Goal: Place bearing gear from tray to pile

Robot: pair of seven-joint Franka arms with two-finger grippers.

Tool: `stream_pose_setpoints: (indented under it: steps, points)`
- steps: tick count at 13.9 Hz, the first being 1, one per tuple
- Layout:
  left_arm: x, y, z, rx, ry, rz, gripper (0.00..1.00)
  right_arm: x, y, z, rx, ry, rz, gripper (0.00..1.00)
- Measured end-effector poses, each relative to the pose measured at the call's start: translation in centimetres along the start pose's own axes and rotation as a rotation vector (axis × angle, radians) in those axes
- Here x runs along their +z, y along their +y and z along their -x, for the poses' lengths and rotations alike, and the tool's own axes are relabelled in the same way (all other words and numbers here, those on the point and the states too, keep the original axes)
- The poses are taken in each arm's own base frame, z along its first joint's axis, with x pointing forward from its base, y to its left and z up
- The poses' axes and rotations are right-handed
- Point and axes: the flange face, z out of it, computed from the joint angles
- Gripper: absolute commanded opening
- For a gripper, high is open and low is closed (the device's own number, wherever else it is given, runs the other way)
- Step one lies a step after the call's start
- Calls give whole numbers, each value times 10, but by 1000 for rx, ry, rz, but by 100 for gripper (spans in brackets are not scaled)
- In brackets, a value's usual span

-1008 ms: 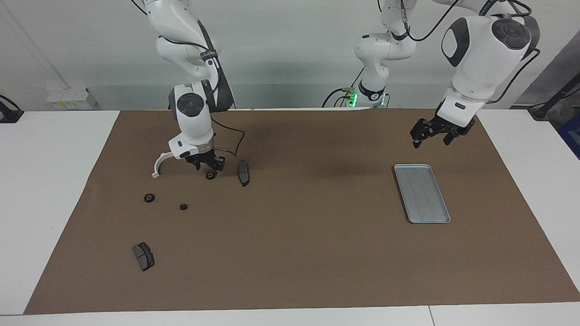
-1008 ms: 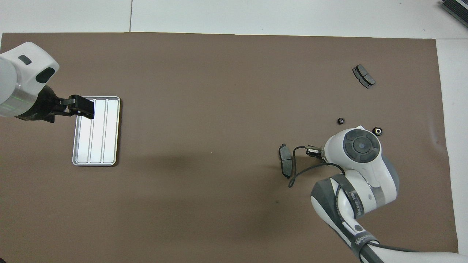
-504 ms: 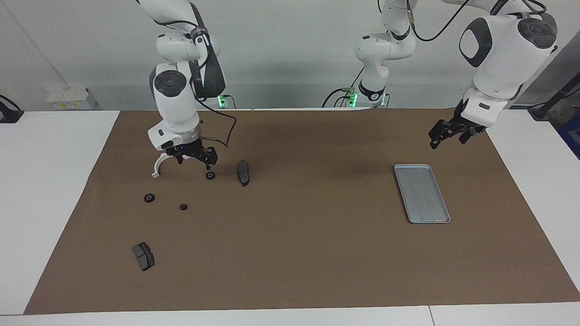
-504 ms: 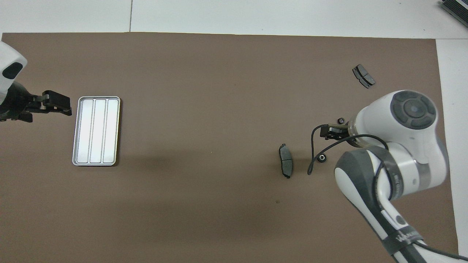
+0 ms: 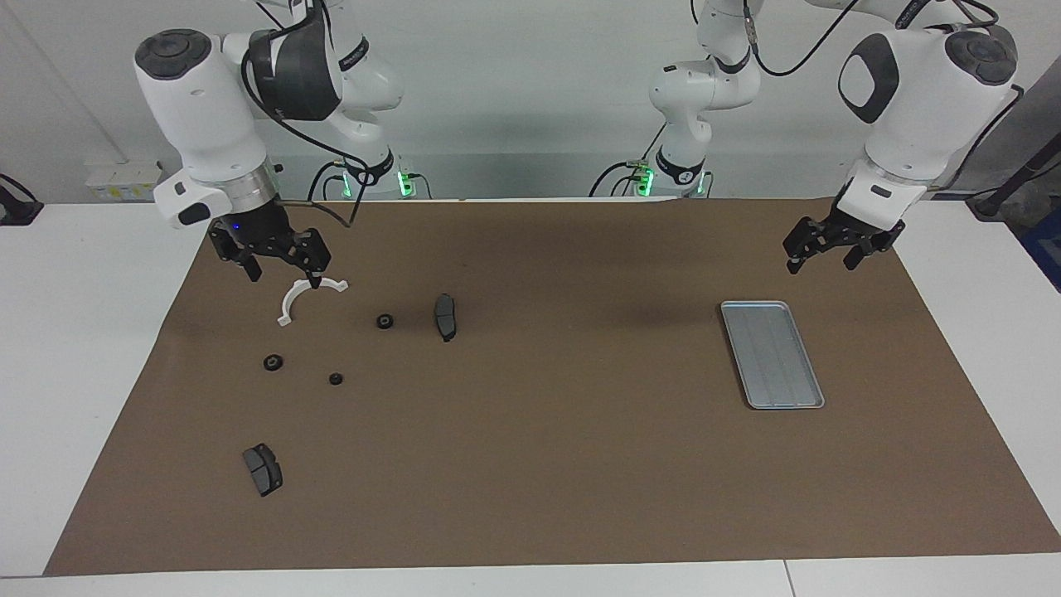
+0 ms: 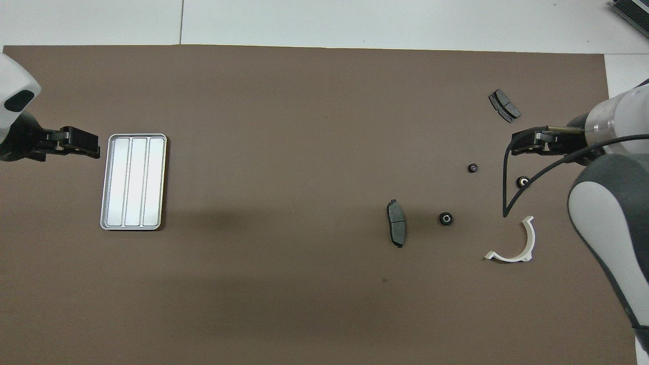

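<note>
up by the robots' edge both grippers hang with fingers wide, empty: right gripper (image 5: 280,264) near the gears, left gripper (image 5: 829,247) beside the tray (image 5: 772,355). gear (image 5: 385,321) sits on the mat between bracket and pad (image 5: 445,316).

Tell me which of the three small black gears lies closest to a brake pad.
The gear beside the brake pad toward the table's middle. The other two gears lie farther from the robots, clearly apart from either pad.
</note>
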Motion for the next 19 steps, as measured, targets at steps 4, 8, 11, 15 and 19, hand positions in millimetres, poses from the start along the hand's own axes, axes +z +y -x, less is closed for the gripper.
stream_pose_setpoints:
  steps: [4, 8, 11, 15, 19]
  points:
    - [1, 0, 0, 1, -2, 0, 100, -20, 0, -4, -4, 28, -5, 100]
    - [1, 0, 0, 1, -2, 0, 100, -23, 4, -7, 4, 36, -7, 100]
    - [1, 0, 0, 1, -2, 0, 100, -31, 18, -8, 25, 28, -2, 100]
    - [-3, 0, 2, 1, 5, 0, 100, -72, 35, -9, 24, 21, 3, 100]
    - [-11, 0, 5, 1, 19, -1, 100, -76, 24, -6, 6, -23, 11, 100]
